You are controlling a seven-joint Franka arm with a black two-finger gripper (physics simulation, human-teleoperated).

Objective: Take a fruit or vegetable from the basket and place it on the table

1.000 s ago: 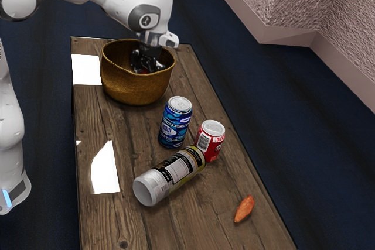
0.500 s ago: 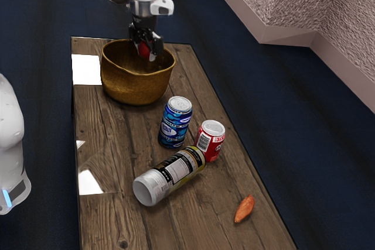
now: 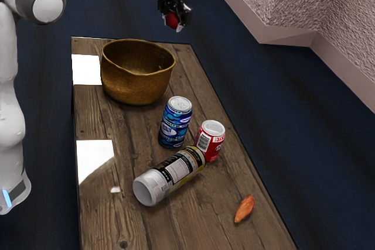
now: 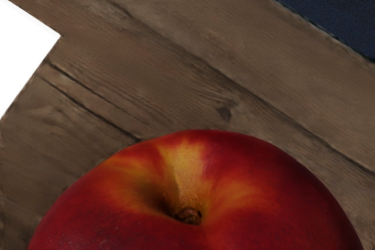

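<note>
Wooden tabletop [image 3: 133, 150] spreads beneath my jaws [image 3: 173, 24], which point down, clamped on the fruit [image 3: 171, 19]; the basket [image 3: 136, 86] sits lower, off to one side.

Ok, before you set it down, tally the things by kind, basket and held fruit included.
Cans: 2 (blue, red)
Lying canister: 1
Basket: 1
Red fruit, in the hand: 1
Orange vegetable: 1
Total: 6

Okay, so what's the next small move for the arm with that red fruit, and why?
Probably lower the gripper gently toward the table, keeping it shut. The red fruit is held between its fingers, up in the air and outside the basket, and the wrist view shows bare wood beyond the fruit.
</note>
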